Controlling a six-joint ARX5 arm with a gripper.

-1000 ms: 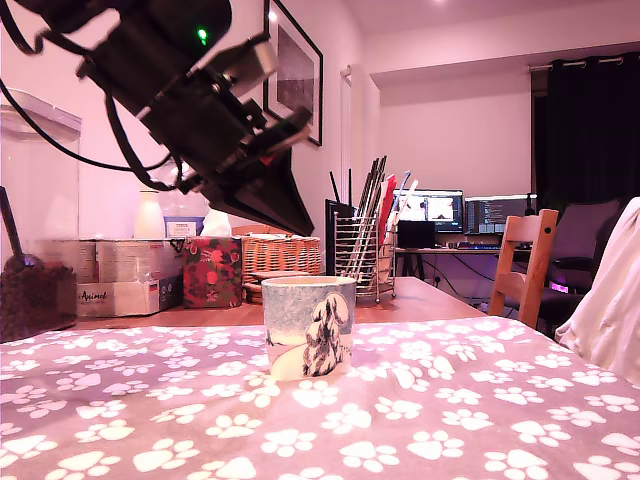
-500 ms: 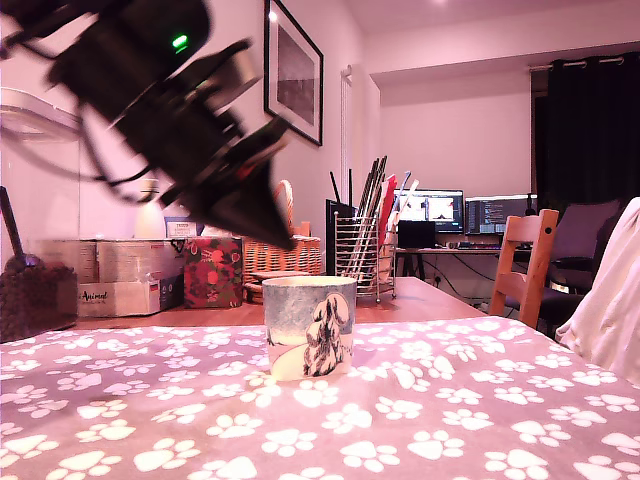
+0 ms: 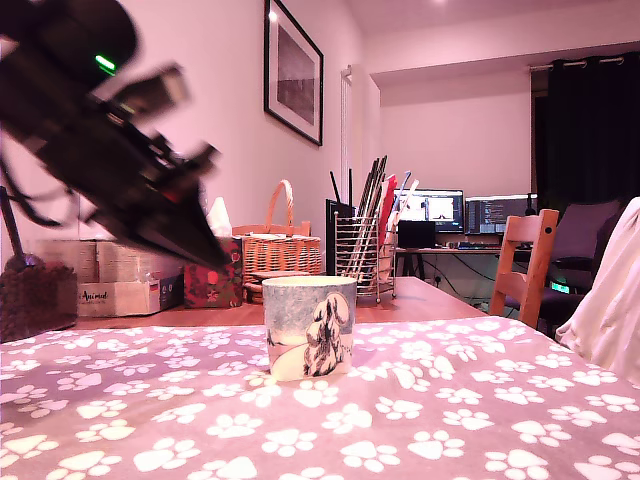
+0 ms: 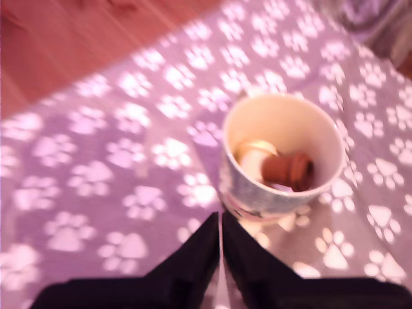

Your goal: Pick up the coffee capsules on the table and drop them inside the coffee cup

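The coffee cup [image 3: 308, 327] stands upright on the paw-print table [image 3: 420, 420] near the middle of the exterior view. In the wrist view the coffee cup [image 4: 281, 154] holds both coffee capsules: a cream-yellow capsule [image 4: 253, 152] and a brown capsule [image 4: 288, 170] lying side by side on its bottom. My gripper [image 3: 212, 255] is blurred, up and toward the exterior view's left of the cup, clear of it. In the wrist view my gripper [image 4: 220, 222] is shut, its black fingers [image 4: 193, 257] pressed together with nothing between them.
Behind the cloth lies bare wood [image 4: 77, 38]. A wire utensil holder [image 3: 364, 258], a wicker basket [image 3: 280, 250], a red box [image 3: 210, 282] and cardboard boxes [image 3: 120, 280] stand at the back. A wooden chair [image 3: 525, 265] and pale fabric [image 3: 610, 300] are at the exterior view's right.
My arm has swung away from above the cup toward the exterior view's left and lower. The cup has not moved.
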